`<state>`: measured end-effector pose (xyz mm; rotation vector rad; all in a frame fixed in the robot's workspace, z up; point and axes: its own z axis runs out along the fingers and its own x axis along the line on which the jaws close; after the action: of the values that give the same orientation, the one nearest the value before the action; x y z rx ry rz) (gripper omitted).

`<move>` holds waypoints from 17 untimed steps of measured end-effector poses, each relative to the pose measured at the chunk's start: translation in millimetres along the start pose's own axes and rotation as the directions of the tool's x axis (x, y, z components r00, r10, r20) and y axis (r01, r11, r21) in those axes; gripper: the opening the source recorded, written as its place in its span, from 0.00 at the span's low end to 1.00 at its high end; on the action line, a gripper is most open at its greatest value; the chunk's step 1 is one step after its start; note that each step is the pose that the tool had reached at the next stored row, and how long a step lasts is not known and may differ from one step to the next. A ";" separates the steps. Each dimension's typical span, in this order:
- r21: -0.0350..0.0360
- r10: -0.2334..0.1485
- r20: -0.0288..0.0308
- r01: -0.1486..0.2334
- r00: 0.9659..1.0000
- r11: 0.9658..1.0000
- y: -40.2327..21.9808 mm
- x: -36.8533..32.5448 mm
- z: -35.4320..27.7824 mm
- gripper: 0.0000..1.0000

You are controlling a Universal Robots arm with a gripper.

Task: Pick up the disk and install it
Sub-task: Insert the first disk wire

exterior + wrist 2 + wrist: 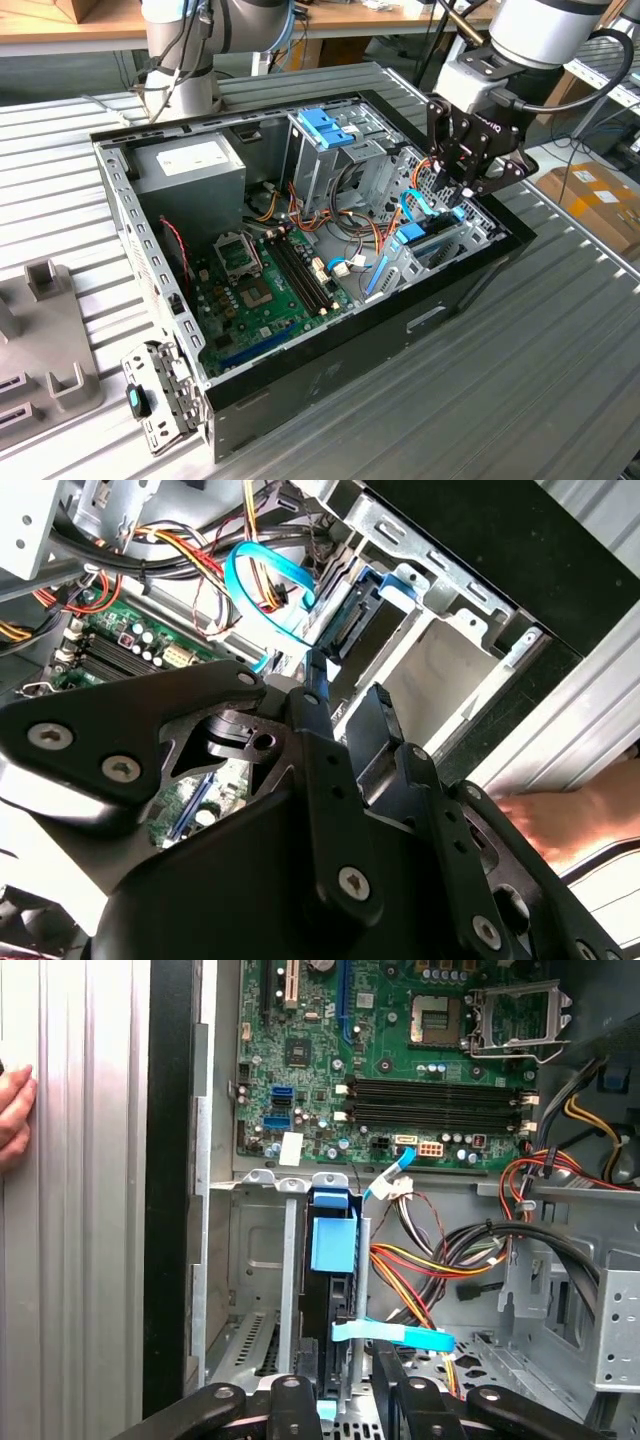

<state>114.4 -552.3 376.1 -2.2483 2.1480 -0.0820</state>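
The disk (333,1245) stands on edge in the drive bay (255,1260) at the front corner of the open computer case (330,370), its dark body framed by light-blue carrier rails. In the exterior view the disk (420,238) sits low in the bay, on that view's right. My gripper (460,195) hangs directly over it. In the first wrist view my gripper (345,1370) straddles the disk's near end, a black finger against each face. In the second wrist view my gripper (345,695) points into the same bay beside a blue data cable (265,575).
A grey power-supply box (190,165), a tall metal cage with a blue handle (325,125) and the green motherboard (265,280) fill the case. Loose coloured cables (450,1260) lie beside the bay. A person's hand (12,1110) rests outside the case wall. A grey fixture (50,330) sits at the exterior view's left.
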 end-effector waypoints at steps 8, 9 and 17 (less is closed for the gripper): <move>-0.030 0.000 0.001 0.000 1.000 1.000 -0.1 0.0 0.3 0.36; -0.030 0.000 0.001 0.000 1.000 1.000 -0.1 0.0 0.2 0.36; -0.051 0.007 0.037 -0.005 0.999 0.999 -9.1 0.4 3.0 0.36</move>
<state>123.7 -552.3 373.7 -2.2516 2.1620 0.0148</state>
